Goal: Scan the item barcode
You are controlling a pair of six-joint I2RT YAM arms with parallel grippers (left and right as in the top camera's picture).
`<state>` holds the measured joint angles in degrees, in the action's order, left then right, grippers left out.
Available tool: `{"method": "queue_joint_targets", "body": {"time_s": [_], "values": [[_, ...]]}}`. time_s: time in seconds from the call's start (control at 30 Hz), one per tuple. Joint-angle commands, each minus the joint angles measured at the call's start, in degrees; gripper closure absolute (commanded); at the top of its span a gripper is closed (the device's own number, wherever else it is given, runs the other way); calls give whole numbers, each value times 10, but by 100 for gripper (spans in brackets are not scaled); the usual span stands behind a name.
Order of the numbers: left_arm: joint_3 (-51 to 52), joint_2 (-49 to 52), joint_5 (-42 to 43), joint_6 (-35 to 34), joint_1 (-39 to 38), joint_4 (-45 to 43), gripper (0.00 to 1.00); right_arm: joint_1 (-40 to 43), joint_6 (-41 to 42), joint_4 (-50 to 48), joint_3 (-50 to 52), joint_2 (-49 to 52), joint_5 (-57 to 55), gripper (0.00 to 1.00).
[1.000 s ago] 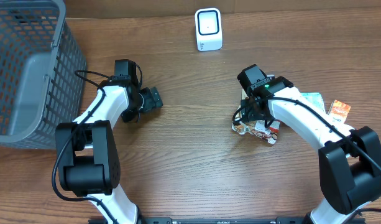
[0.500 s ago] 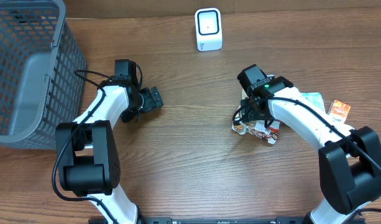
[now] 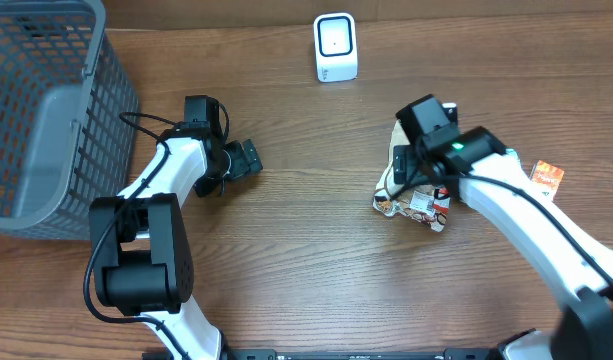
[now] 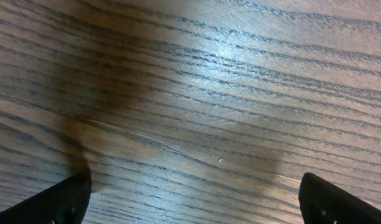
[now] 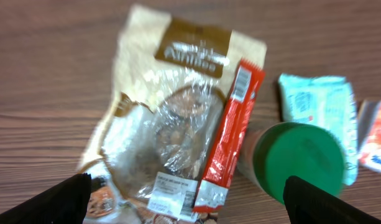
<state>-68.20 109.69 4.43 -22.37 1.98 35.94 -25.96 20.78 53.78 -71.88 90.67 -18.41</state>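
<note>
Wooden table: basket, scanner, snack packets.

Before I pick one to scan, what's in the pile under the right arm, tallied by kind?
Tan window bag: 1
Flat packets: 3 (red packet, pale teal packet, orange packet)
Green-lidded container: 1
Total: 5 visible

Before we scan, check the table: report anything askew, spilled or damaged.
Nothing looks spilled or torn. The items on the right are just heaped: a red stick packet overlaps the edge of the tilted snack bag, crowded beside a green-lidded container and a teal packet. The scanner stands upright at the back.
</note>
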Motion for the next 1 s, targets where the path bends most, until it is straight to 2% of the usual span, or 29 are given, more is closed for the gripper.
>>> {"method": "queue_joint_targets", "body": {"time_s": [0.0,0.43,0.6,0.97], "values": [[30,42,-10,-3,6,6,0,0,2,-2,0,-78,-5,0],[30,42,-10,-3,7,6,0,0,2,-1,0,-337,-5,0],[30,42,-10,-3,6,6,0,0,2,42,0,-431,-5,0],[30,42,-10,-3,6,6,0,3,2,103,17,-496,-7,0]]}}
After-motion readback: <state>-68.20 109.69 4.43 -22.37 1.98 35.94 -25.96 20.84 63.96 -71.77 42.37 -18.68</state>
